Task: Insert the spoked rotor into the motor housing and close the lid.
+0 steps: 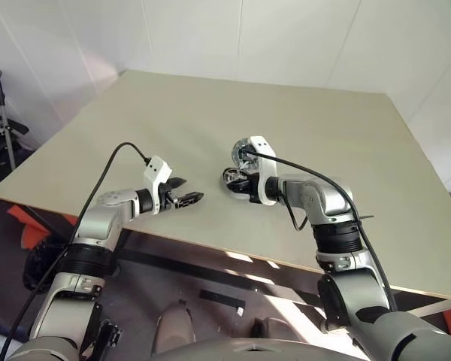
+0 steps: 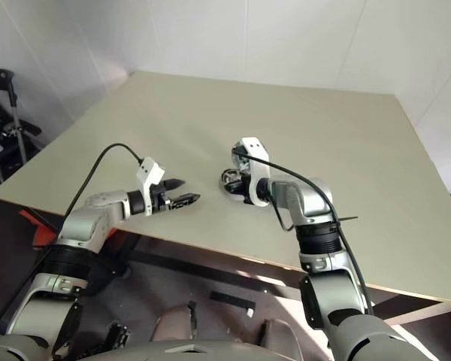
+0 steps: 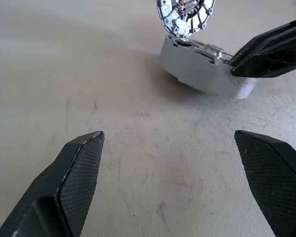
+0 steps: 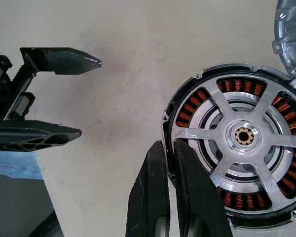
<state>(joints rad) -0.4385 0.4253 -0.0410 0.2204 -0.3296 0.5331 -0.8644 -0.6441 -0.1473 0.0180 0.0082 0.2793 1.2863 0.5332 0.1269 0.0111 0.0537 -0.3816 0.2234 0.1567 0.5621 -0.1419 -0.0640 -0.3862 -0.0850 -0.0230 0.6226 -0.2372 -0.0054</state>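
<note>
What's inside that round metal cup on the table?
In the motor housing sits the spoked rotor, its silver spokes crossing a ring of copper windings. The right gripper has its shut fingers at the rim. The housing's floor beneath the rotor is covered.

Matt tabletop, bright machined metal, black textured plastic

The table (image 1: 210, 113) has a smooth matt beige top with faint scuffs. On it, the spoked rotor (image 4: 244, 136) shows brushed silver metal spokes with a brassy hub, seated over glossy copper-brown windings in the motor housing (image 4: 187, 96); just beside the housing the lid (image 4: 291, 29) is shiny, clear see-through plastic. The fingers (image 3: 79, 163) of the left gripper (image 3: 170, 158) look like black matt plastic with finely cross-hatched pads.
</note>
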